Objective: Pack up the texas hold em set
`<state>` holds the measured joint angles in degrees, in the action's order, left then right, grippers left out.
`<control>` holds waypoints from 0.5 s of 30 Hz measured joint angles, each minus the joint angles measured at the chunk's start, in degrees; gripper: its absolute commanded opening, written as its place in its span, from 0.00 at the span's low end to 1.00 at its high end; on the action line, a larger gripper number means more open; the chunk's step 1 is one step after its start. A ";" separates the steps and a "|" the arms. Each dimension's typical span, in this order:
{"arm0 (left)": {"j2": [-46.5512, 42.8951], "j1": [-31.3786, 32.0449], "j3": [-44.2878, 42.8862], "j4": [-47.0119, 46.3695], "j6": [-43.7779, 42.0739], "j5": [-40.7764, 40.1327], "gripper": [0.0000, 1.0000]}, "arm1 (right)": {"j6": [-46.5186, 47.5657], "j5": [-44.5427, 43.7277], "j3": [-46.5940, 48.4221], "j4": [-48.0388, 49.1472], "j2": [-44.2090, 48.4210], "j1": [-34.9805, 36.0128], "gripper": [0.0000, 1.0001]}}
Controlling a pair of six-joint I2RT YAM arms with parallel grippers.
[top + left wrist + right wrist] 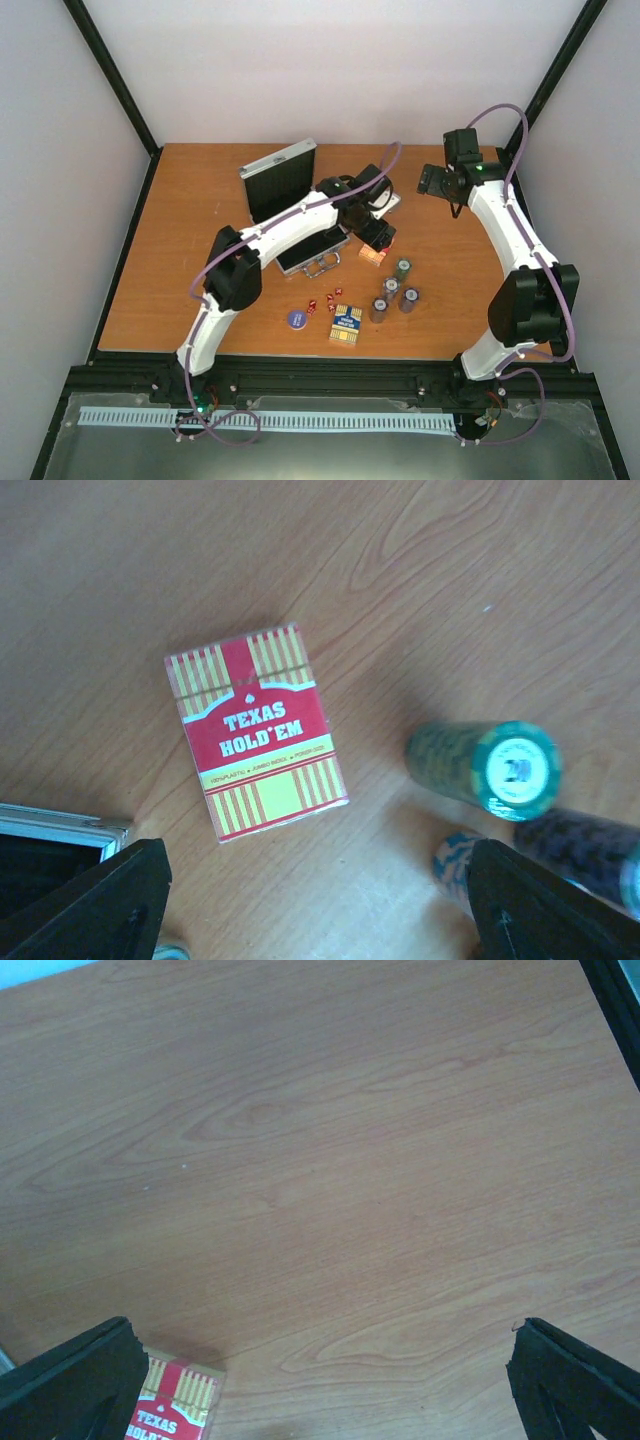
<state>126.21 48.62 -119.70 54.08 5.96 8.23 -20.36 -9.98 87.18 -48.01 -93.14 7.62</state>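
Top external: nothing visibly packed yet

Silver case (pixel 283 180) open, base partly under the left arm (pixel 290 225). Loose on the table (pixel 180 290): red card box (pixel 257 730), blue-yellow card box (pixel 345 324), grey chip stacks (pixel 392 290), red dice (pixel 325 303), blue disc (pixel 296 318); all left to load, I'd say. Left gripper (pixel 316 875) spread, empty, over the red card box; right gripper (pixel 325 1350) spread, empty, aside. Red card box flat, face up, near the case corner; long axis across the left jaws' closing line, title top away from them.
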 measured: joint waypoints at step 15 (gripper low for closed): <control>11.54 0.02 -6.93 0.15 7.39 -2.89 0.83 | 0.00 4.39 -8.59 2.16 0.02 -5.95 1.00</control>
<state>137.75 48.64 -126.63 54.24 13.34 5.34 -20.36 -5.58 78.59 -45.84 -93.12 1.67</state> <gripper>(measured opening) 0.828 1.000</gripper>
